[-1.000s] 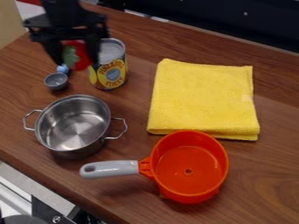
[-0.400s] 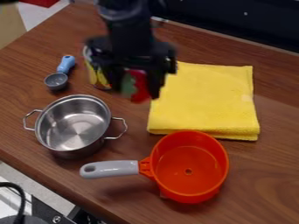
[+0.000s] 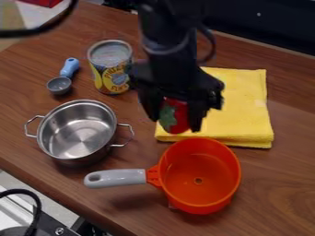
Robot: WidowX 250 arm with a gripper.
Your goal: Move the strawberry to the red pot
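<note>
Evidently the carrying step is in hand: the strawberry is pinched in the gripper, just behind the red pot. Next, it should come forward over the pot, lower clear of the rim, then let go.

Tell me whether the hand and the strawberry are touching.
Touching. The camera view shows the strawberry gripped between the two fingers of the hand, with a dark finger against it on either side.
</note>
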